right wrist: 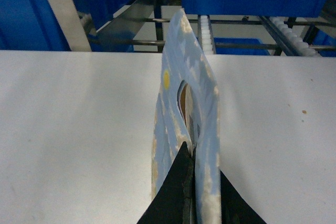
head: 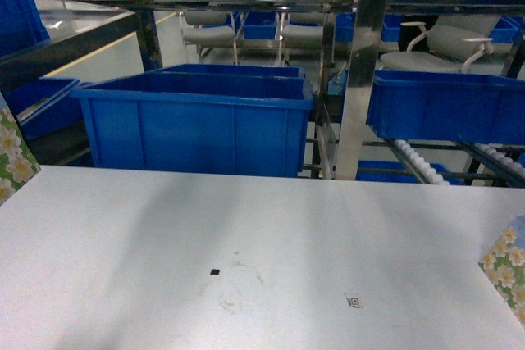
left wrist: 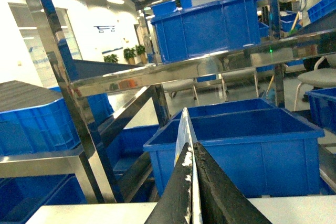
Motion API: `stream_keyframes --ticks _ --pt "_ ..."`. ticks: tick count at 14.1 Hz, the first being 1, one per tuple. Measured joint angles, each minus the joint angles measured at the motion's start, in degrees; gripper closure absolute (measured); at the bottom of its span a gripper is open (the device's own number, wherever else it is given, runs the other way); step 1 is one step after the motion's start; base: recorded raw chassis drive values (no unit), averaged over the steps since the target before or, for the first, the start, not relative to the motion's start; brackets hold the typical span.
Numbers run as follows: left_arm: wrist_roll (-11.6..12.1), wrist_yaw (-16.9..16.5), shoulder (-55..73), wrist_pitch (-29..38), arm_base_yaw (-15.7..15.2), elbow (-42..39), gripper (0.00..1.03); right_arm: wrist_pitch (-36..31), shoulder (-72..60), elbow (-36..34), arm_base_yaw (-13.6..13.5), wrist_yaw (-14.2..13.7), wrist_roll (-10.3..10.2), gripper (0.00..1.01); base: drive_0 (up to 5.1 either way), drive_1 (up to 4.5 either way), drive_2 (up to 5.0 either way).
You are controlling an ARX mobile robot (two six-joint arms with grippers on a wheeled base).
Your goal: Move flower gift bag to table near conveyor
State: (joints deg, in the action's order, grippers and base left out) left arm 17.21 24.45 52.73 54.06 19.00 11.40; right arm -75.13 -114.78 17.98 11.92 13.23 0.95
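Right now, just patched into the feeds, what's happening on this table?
Both arms are holding flower gift bags. The right gripper has its fingers pinched on the top edge of a flower gift bag above the white table; that bag shows at the right edge of the head view. The left gripper is pinched on a thin white edge, probably the second bag seen at the head view's left edge. Blue bins and the conveyor sit just beyond the table.

Nothing readable anywhere, honestly. The small black code mark (head: pixel 354 302) on the bench (head: pixel 123 268) is way too blurry to make out.
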Motion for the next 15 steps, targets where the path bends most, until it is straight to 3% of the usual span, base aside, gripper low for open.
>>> stream_keyframes --ticks 4,5,6,8,15 --pt "0.00 0.02 0.00 0.00 0.00 -0.02 1.01 1.95 2.91 -7.61 1.27 0.04 -2.01 0.66 0.0 0.00 0.0" --pt "0.00 0.00 0.00 -0.02 0.00 0.00 1.01 1.36 12.74 -8.33 0.37 -1.09 -2.60 0.35 0.0 0.00 0.0" --pt "0.00 0.00 0.00 0.00 0.00 0.00 1.01 1.40 16.92 -8.33 0.31 -1.92 -2.43 0.21 0.0 0.00 0.0" --pt "0.00 0.00 0.00 0.00 0.00 0.00 1.01 1.44 22.32 -8.28 0.28 -2.73 -2.21 0.03 0.0 0.00 0.0" --pt "0.00 0.00 0.00 0.00 0.00 0.00 1.01 1.44 42.82 -11.21 -0.42 -7.28 0.24 0.03 0.0 0.00 0.0"
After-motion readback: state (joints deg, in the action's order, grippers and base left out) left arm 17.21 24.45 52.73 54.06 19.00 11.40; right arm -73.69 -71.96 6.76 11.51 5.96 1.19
